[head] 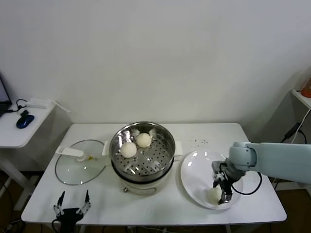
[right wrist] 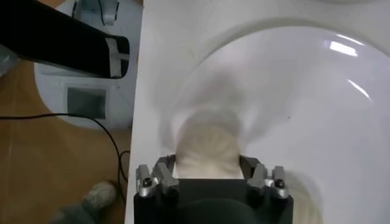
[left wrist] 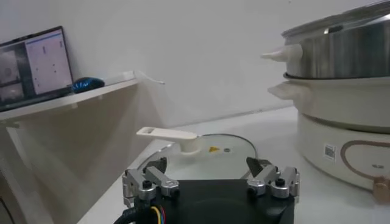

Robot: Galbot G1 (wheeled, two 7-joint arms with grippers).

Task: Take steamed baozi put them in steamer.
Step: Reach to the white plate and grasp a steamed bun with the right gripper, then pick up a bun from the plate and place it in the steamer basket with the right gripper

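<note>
1. The right gripper [head: 219,193] was seen low over the white plate [head: 194,167], its jaws set on either side of a baozi [right wrist: 207,146] and drawn in against the bun's flanks; from the wrist view a grip on it was judged to be just forming, though firm contact could not be confirmed.
2. That baozi [head: 214,194] lay near the plate's rim, at about five o'clock on the plate. The approach from above was probably chosen so that the soft dough could be pinched across its width and lifted straight up.
3. The plate stood on the worktop [head: 252,204] just beside the steamer [head: 142,154], at its three o'clock, which kept the carry short.
4. Two baozi [head: 129,149] [head: 143,140] rested already on the perforated tray inside the steamer, close together toward eleven o'clock, so that bare tray was left for more.
5. The glass lid [head: 80,167] lay flat on the worktop at the steamer's nine o'clock, presumably set aside to leave the pot open.
6. The left gripper [head: 72,206] was parked at the worktop's near edge, at the lid's six o'clock, with its jaws apart and nothing between them.
</note>
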